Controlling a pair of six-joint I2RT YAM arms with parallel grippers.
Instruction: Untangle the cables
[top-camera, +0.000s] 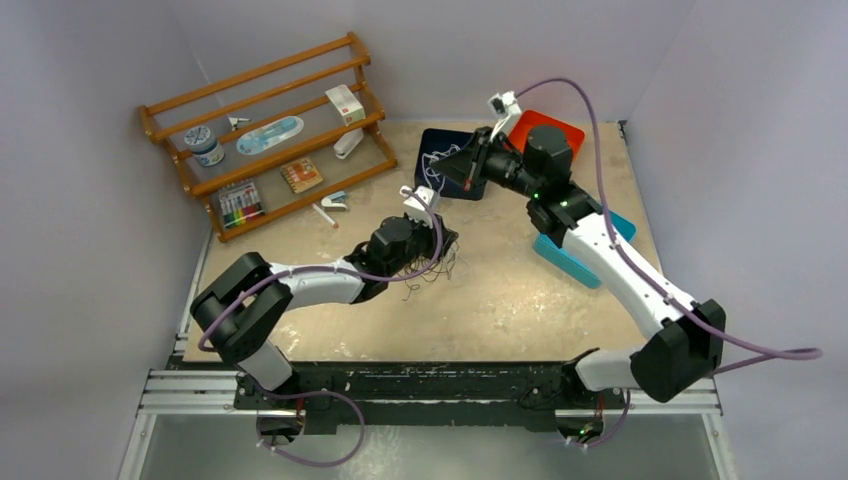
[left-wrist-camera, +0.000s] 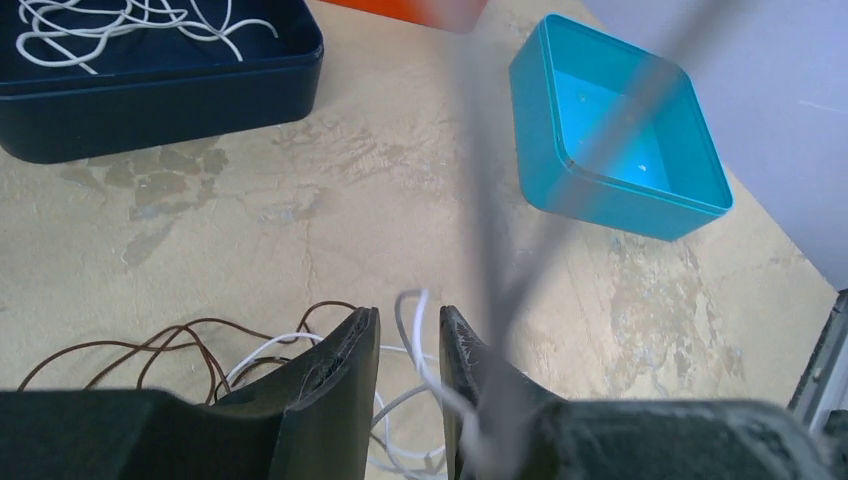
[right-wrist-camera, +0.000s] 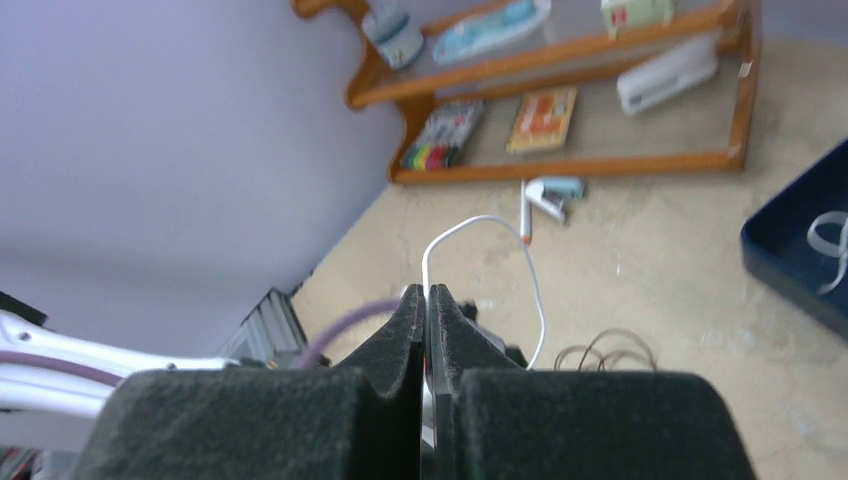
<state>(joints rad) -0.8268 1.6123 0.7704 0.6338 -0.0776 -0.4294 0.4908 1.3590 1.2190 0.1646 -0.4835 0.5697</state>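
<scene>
Several white cables (left-wrist-camera: 100, 25) lie loose in the navy tray (left-wrist-camera: 200, 95), so I judge part of the sorting done. Most of the work is left. The knot (top-camera: 432, 266) of brown and white cables sits on the surface (top-camera: 520, 290) near its middle, partly under my left arm. Brown cables (left-wrist-camera: 180, 335) loop just beside the left tool (left-wrist-camera: 407, 318) and lie on the surface. That tool's jaws stand a narrow gap apart with a white strand (left-wrist-camera: 412, 300) rising between them; I cannot tell whether it is pinched. The right tool (right-wrist-camera: 427, 295) is closed on a white cable (right-wrist-camera: 480, 222) and is raised near the navy tray, with the cable arching down toward the knot. I judge one white cable to be mid-extraction, while the brown cables are not yet separated.
</scene>
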